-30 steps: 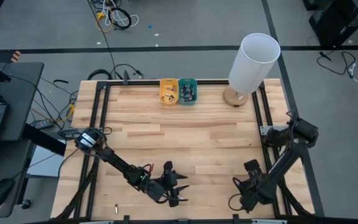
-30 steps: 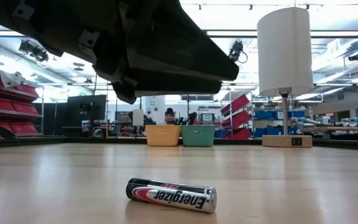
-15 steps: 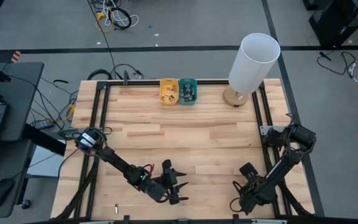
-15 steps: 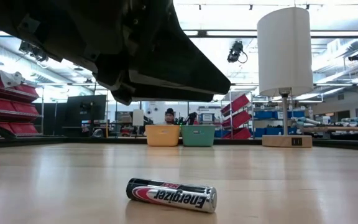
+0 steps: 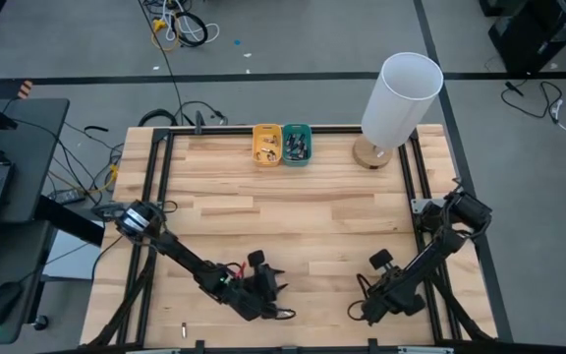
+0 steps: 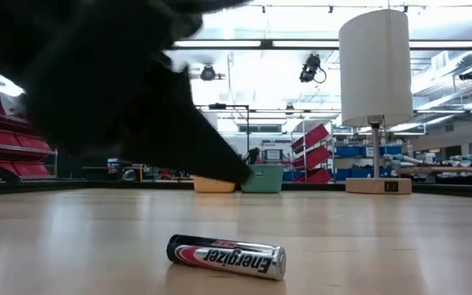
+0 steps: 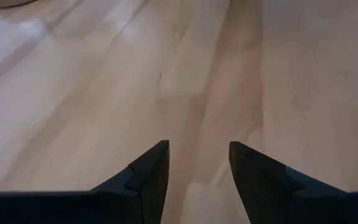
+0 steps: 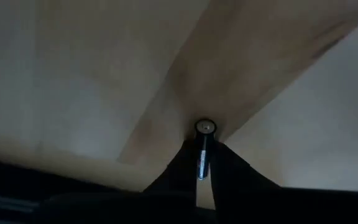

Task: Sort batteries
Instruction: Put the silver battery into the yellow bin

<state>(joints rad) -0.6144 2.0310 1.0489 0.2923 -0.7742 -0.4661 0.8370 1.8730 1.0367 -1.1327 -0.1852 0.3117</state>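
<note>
Pale wood worktop (image 5: 293, 211); beside the lamp (image 5: 398, 98) sit trays (image 5: 282, 145). Left gripper (image 7: 197, 162), spread, has lowered; right gripper (image 8: 202, 163) clenches a battery (image 8: 203, 146).

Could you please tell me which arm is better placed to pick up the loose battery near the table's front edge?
Left. The left tool is open, empty and nearer the loose battery; the right tool grips another battery.
</note>
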